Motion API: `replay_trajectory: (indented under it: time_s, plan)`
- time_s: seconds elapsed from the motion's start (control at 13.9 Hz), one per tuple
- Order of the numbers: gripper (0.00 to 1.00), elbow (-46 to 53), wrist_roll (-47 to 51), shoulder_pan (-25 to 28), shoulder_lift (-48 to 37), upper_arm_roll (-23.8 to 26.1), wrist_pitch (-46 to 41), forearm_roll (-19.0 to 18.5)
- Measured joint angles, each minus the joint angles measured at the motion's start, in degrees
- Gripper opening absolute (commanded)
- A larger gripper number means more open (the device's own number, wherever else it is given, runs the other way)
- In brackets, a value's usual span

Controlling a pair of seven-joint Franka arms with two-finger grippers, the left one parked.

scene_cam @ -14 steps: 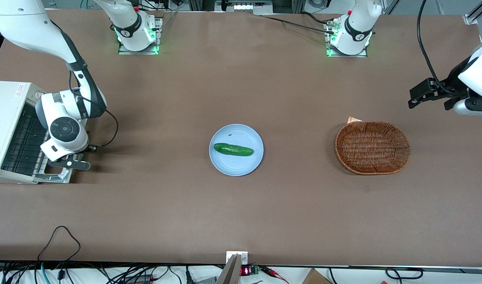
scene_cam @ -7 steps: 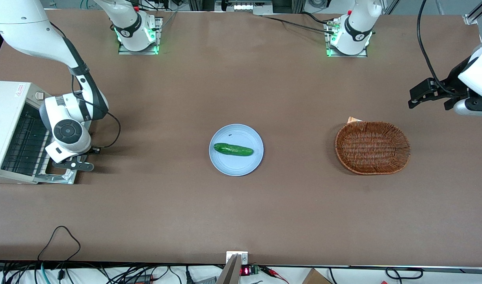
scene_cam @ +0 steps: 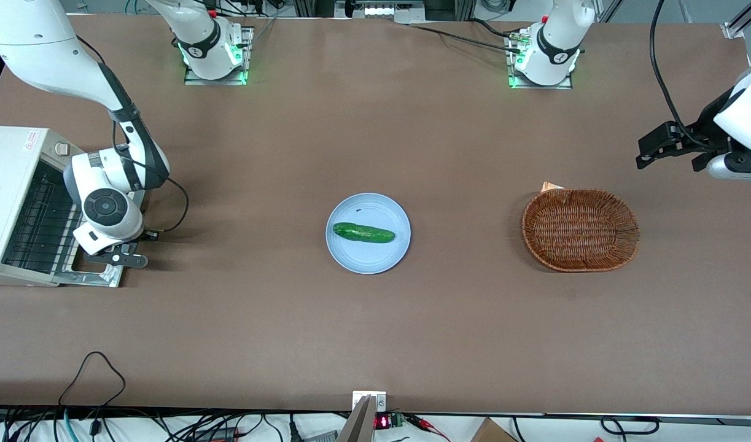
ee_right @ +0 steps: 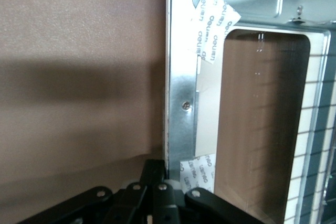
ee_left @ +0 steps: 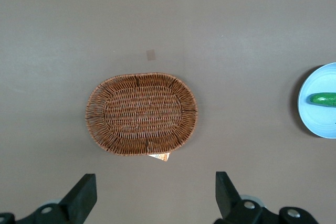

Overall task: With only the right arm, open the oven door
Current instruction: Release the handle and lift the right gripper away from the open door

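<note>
now the oven door (scene_cam: pixel 86 270) lies flat, silver frame around glass; end effector (scene_cam: pixel 118 256) at its edge, grip unclear.

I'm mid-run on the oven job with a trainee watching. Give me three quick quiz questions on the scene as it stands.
1. True or false: the oven door is folded down flat in front of the oven.
2. What lies on the blue plate? A) a carrot B) a cucumber C) nothing
3. Fill in: the gripper is at the door's ____ edge, the edge away from the oven.

Key:
1. True
2. B
3. Outer; its jaws are not readable here.
</note>
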Motion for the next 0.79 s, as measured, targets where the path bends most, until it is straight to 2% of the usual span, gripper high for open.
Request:
replay_trajectory:
  time_s: [0.51,0.79]
  plan:
    - [0.00,0.07,-0.14,0.02,-0.07,1.09,-0.67,0.20]
    - [0.00,0.52,-0.14,0.57,-1.71,4.18,-0.90,3.33]
